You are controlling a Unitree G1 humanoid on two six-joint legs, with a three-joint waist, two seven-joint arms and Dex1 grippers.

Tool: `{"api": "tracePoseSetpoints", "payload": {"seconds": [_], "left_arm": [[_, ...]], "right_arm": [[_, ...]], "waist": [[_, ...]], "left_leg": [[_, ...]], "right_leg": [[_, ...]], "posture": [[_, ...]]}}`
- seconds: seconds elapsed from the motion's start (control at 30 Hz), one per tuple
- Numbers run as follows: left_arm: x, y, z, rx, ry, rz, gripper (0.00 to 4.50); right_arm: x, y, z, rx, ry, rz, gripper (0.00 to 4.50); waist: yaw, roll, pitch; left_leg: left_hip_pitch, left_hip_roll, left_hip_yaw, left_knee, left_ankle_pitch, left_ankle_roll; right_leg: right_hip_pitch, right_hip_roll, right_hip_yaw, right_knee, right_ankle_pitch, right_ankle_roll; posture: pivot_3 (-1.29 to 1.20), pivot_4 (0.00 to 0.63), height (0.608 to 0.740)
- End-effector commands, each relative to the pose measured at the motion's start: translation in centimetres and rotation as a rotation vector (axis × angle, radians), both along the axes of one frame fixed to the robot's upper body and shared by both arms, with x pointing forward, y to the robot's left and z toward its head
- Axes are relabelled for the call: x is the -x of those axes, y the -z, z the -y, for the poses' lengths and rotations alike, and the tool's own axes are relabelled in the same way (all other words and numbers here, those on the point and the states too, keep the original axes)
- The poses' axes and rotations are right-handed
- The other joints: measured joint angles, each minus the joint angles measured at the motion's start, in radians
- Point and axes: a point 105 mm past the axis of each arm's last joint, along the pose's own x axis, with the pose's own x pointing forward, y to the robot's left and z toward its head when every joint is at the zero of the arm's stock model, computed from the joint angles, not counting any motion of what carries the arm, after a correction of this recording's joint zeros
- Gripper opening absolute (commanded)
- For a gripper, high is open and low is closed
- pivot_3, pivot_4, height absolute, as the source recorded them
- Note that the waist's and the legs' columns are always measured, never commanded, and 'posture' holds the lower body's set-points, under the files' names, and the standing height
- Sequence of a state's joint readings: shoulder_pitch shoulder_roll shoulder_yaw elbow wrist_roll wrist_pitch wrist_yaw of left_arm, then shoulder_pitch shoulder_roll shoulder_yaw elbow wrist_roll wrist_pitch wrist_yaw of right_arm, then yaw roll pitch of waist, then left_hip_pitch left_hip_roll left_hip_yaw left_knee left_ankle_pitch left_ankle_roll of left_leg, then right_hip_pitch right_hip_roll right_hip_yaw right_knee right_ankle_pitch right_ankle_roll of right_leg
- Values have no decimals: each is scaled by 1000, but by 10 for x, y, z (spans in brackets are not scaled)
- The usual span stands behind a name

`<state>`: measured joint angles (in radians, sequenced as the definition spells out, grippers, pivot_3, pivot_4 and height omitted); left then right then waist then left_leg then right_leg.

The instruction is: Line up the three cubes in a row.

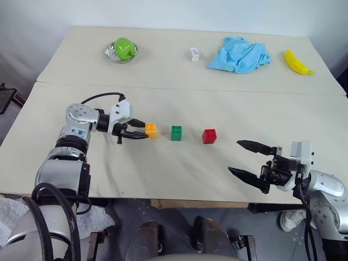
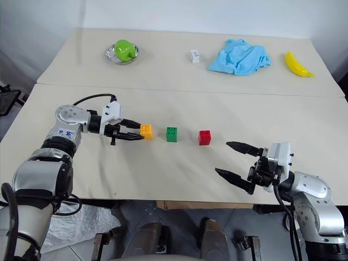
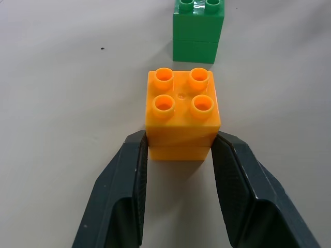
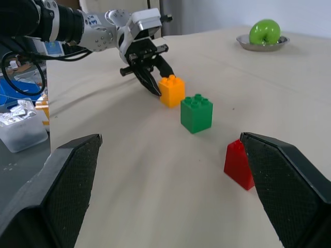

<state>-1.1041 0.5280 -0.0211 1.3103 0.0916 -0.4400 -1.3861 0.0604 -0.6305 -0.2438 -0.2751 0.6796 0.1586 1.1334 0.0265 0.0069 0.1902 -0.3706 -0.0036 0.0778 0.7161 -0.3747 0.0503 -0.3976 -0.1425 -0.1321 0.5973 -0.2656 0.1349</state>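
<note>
Orange cube (image 3: 182, 114) in closed left claw (image 3: 180, 155).

A robot test room, by its look. Two plain beige tables (image 1: 179, 70) stand against a bare white wall (image 1: 163, 11). Loose cables (image 4: 20, 67) and a plastic bin (image 4: 20, 132) sit alongside.

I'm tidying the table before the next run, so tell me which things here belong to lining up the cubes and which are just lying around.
Belong to the job:
orange cube, clamped in the left gripper
green cube
red cube

Just lying about:
green apple in a metal dish
small white block
blue cloth
banana
</note>
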Motion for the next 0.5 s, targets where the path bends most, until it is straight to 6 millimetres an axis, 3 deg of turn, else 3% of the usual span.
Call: {"api": "tracePoseSetpoints", "payload": {"seconds": [0.03, 0.3, 0.5], "left_arm": [[-2, -7, 0, -11, -3, -18, 1454], [-4, -14, -6, 3, -25, 20, 3848], [-3, -11, -17, 15, -66, 30, 3848]], "right_arm": [[5, -10, 1, 4, 8, 48, 4500], [4, -8, 0, -1, 15, 47, 4500], [-2, -9, -1, -2, -5, 53, 4500]], "waist": [[-1, 0, 0], [-3, 0, 0], [-4, 0, 0]], "left_leg": [[0, 0, 0, 0, 0, 0], [0, 0, 0, 0, 0, 0], [0, 0, -1, 0, 0, 0]], "right_leg": [[0, 0, 0, 0, 0, 0], [0, 0, 0, 0, 0, 0], [0, 0, 0, -1, 0, 0]], "posture": [[0, 150, 740], [0, 150, 740], [0, 150, 740]]}}
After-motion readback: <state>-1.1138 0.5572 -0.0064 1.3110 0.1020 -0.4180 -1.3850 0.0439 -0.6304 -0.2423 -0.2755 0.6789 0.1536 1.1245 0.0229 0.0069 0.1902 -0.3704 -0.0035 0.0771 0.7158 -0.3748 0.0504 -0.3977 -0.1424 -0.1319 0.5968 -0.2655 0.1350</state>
